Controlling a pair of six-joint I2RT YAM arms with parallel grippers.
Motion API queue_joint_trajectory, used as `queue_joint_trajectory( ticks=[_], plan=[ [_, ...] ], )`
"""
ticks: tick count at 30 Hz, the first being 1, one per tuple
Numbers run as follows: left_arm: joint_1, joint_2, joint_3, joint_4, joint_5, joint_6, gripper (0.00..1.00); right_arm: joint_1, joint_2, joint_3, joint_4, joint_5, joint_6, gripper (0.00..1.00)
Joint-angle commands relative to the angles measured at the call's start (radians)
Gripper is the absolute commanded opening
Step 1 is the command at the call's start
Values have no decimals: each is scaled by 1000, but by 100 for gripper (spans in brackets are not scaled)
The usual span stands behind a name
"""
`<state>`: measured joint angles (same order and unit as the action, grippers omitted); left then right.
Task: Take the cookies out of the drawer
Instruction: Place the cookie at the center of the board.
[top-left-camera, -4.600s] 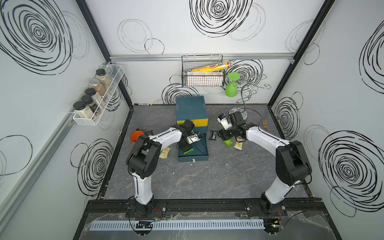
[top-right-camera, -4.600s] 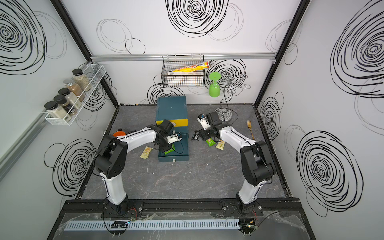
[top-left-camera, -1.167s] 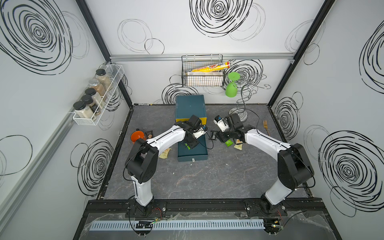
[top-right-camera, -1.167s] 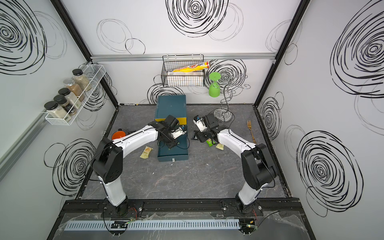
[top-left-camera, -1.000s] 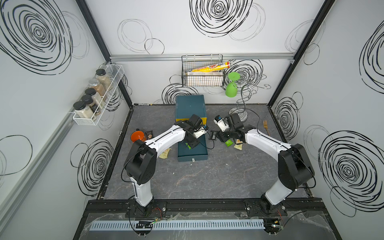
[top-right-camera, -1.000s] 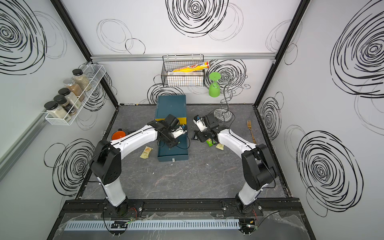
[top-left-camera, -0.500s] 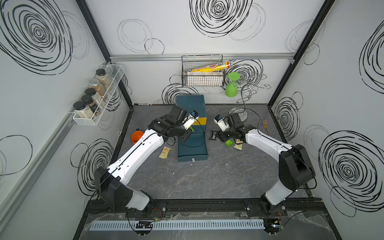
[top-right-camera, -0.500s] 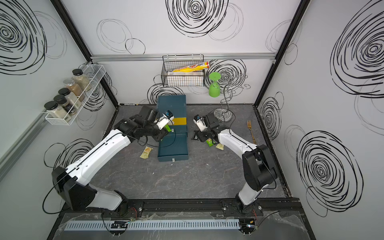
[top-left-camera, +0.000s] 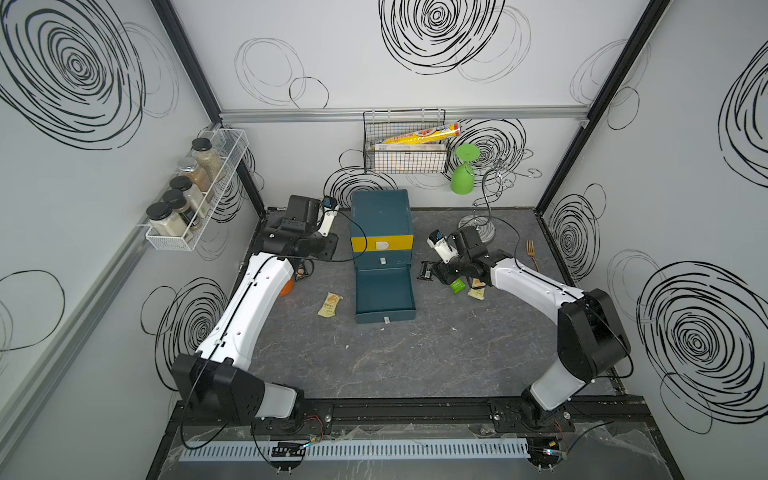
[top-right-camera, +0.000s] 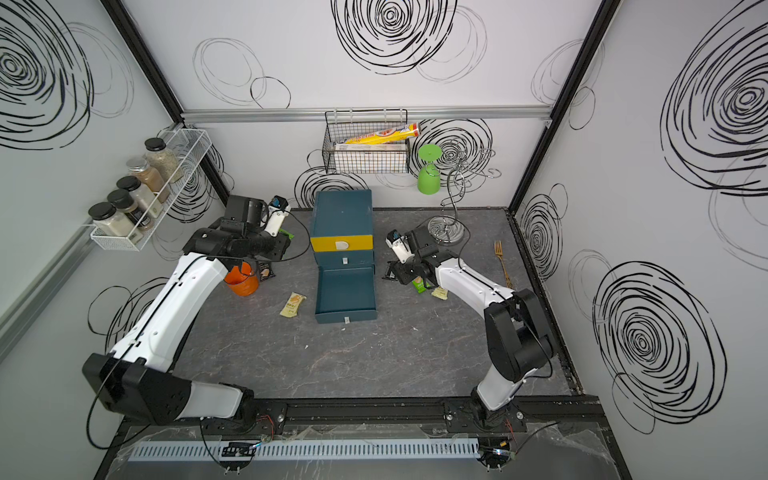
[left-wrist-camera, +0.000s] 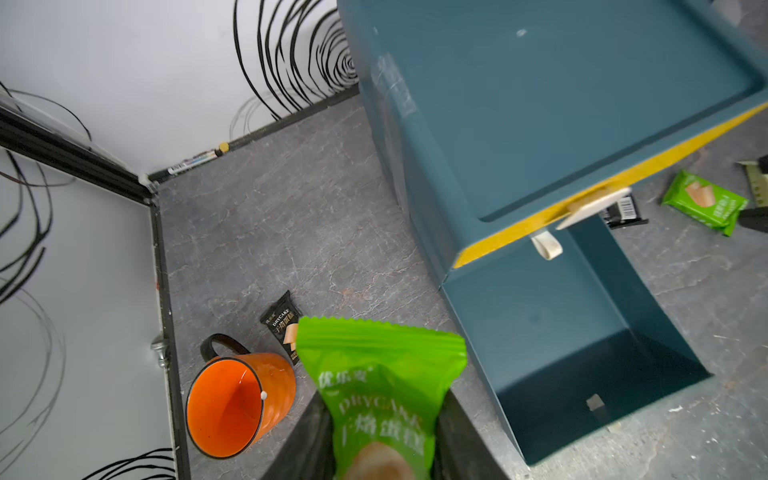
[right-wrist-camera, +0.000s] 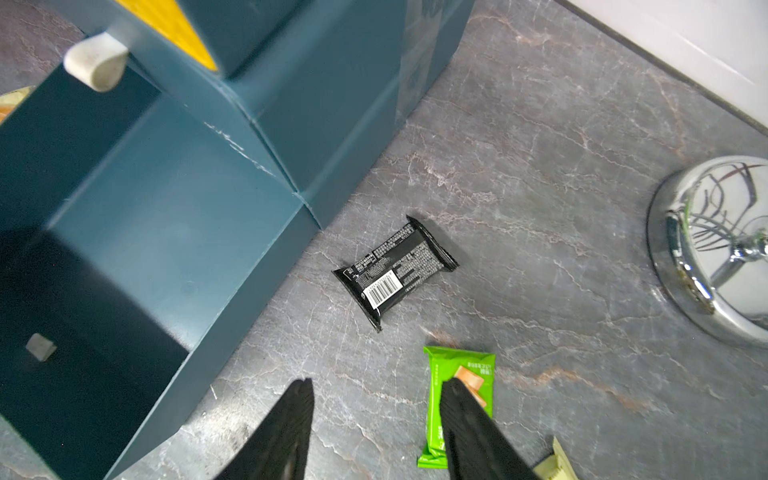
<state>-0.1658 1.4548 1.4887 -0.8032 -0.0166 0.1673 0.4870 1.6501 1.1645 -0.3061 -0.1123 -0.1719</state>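
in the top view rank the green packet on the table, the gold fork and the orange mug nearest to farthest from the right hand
1. green packet on the table: lying right by the right hand, just to its right.
2. gold fork: farther right, near the right wall.
3. orange mug: far left, beyond the drawer cabinet.

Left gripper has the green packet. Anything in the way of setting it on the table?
Partly: the orange mug and a black packet lie on the table near the green packet; bare surface lies toward the cabinet.
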Motion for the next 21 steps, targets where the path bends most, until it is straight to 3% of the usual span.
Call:
queue_joint_trajectory(
  ticks=[1,17,21],
  plan=[
    [27,86,11,67,-32,-32,29,5,-37,3,-9,-11,-3,54],
    [69,560,-20,232,58,-90,26,7,-12,0,-13,8,-5,54],
    [69,602,-12,251,59,-98,34,7,-20,0,-16,13,0,55]
  ],
)
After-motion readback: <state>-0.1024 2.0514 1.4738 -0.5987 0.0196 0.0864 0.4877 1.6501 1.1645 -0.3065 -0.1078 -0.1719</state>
